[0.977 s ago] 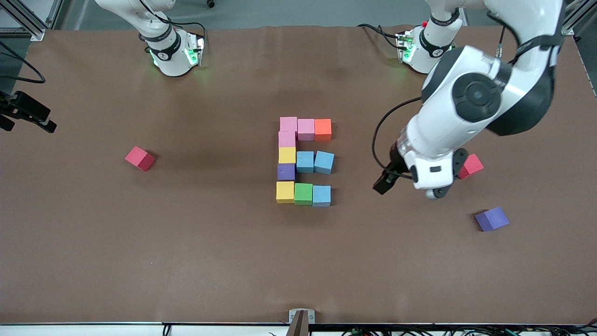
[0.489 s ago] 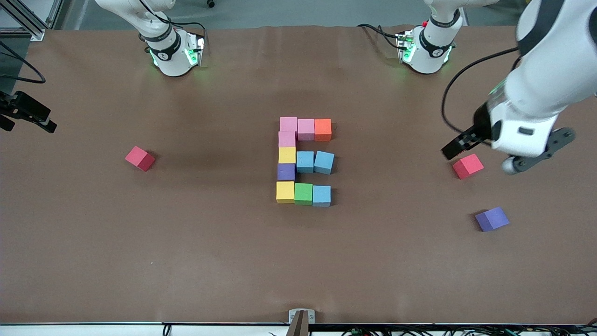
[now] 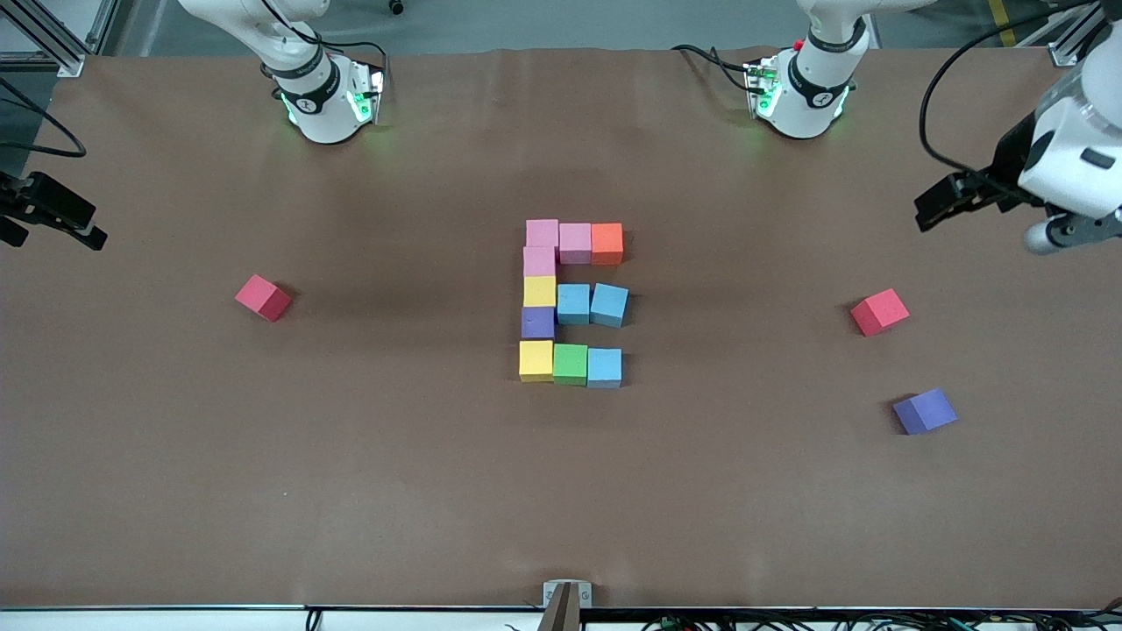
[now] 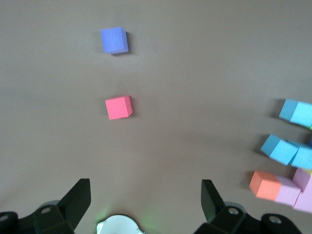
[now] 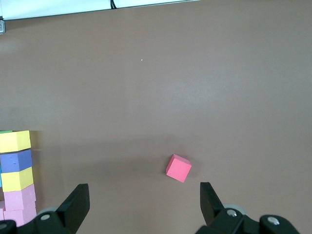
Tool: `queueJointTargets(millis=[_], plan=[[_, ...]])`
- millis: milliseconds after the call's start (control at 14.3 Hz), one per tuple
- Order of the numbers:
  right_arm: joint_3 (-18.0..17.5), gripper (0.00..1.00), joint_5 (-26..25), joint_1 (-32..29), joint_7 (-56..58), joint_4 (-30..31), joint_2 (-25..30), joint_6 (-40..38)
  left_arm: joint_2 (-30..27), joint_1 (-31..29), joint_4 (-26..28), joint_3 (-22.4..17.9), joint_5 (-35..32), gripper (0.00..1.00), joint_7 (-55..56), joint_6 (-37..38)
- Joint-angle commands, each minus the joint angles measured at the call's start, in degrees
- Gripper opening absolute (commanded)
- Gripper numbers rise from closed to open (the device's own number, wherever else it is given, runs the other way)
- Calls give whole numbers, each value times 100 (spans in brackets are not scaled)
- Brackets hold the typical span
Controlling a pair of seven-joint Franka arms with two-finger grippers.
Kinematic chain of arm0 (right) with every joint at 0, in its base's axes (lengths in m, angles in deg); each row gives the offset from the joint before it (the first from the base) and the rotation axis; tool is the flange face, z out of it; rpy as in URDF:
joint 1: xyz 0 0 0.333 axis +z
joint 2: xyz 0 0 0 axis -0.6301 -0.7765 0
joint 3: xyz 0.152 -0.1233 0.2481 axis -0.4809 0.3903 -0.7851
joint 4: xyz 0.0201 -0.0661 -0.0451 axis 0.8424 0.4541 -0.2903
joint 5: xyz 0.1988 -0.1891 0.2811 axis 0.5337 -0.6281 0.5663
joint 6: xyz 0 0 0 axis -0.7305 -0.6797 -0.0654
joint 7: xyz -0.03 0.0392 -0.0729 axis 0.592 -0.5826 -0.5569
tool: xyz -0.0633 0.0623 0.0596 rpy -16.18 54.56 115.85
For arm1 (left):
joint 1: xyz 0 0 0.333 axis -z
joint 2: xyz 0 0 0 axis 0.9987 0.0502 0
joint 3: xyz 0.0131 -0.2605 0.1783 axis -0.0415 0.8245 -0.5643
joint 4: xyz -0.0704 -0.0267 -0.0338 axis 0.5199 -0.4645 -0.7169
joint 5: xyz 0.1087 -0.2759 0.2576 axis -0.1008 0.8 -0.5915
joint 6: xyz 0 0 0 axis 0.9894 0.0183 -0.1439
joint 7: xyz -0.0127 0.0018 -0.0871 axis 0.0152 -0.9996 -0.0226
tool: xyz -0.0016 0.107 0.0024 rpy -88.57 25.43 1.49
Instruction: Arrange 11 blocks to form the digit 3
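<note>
The digit 3 [image 3: 571, 303] lies at the middle of the surface [image 3: 438, 482]: eleven blocks touching, a five-block column with three two-block arms, so the figure looks complete. One light blue block [image 3: 608, 304] in the middle arm sits slightly turned, though from this height I can't be sure it needs squaring. The left pincer [image 4: 146, 204] hangs open and empty over the left arm's end of the surface, well apart from the figure; a red cube [image 3: 879, 312] lies between, and a spare purple cube [image 3: 925, 411] off to one side. The right pincer [image 5: 145, 207] is open too, waiting near its own end of the surface, with another red cube [image 3: 263, 297] between it and the figure. Neither arm is clearly nearer.
</note>
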Motion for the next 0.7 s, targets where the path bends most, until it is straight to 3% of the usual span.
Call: queueJointTargets(millis=[0,209,628], plan=[[-13,100,-21,9,-31,-64,-34,-16,-871,442,1012,-517,159,100,-367,-290],[-13,100,-21,9,-31,-64,-34,-7,-1206,461,1425,-501,159,100,-385,-491],[-13,100,-21,9,-31,-64,-34,-7,-1146,460,1172,-518,159,100,-420,-510]])
